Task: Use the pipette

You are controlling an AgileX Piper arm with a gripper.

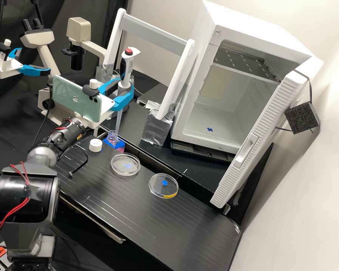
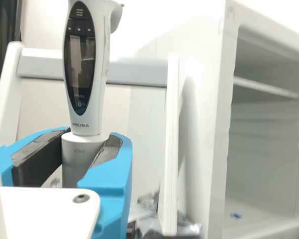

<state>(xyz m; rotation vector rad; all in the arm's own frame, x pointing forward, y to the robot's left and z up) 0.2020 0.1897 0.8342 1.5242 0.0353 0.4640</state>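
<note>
Holding the pipette (image 1: 128, 68) nearly upright, my jaws are closed around its grey barrel (image 2: 77, 155), red button (image 1: 129, 51) free, clear tip (image 1: 118, 121) pointing down by the bottle (image 1: 111, 136), likely to draw liquid.

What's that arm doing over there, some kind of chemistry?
The robot's gripper is holding a pipette roughly upright, its long tip pointing down at a small clear bottle; whether it is inside, I can't tell. A white cap and two clear dishes sit on the bench nearby.
</note>
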